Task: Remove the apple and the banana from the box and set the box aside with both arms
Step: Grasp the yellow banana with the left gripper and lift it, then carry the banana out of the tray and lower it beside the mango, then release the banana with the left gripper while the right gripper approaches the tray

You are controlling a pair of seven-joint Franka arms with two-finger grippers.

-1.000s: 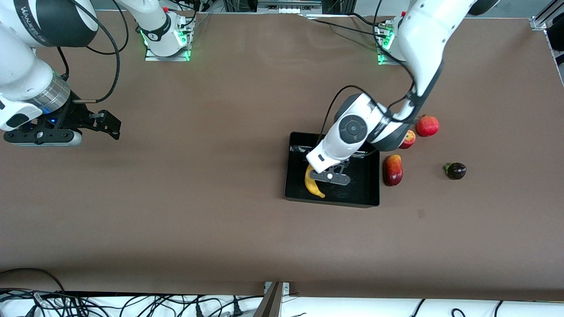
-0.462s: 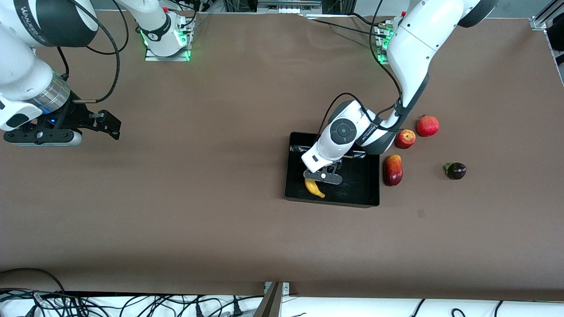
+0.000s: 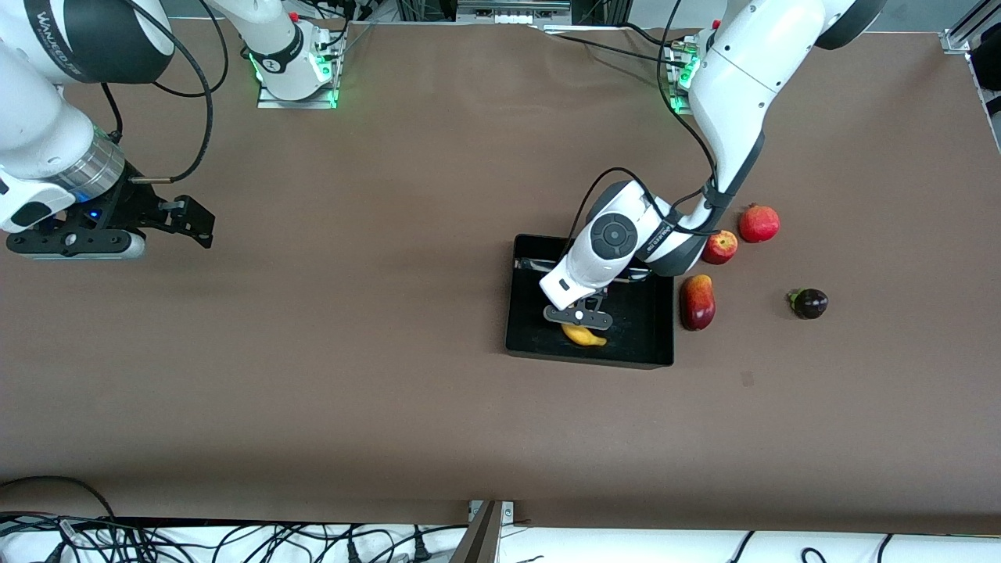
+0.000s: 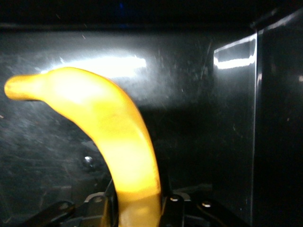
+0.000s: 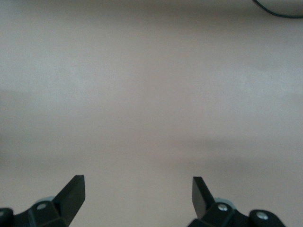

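The yellow banana [image 3: 585,336] is inside the black box [image 3: 647,335], close to the wall nearest the front camera. My left gripper [image 3: 579,317] is low in the box and shut on the banana. In the left wrist view the banana [image 4: 118,142] curves away from my left gripper [image 4: 137,210], with a finger on each side, over the glossy box floor [image 4: 213,142]. The small red apple [image 3: 719,246] lies on the table beside the box, toward the left arm's end. My right gripper [image 3: 190,218] waits open and empty over bare table; its jaws stand wide apart in the right wrist view [image 5: 137,189].
A red pomegranate [image 3: 759,223] lies beside the apple. A dark red mango [image 3: 697,302] lies next to the box wall, nearer the front camera than the apple. A dark purple fruit [image 3: 809,303] lies farther toward the left arm's end.
My left gripper has come down into the box onto the banana. The banana has turned and now lies along the wall nearest the front camera. The right arm has not moved.
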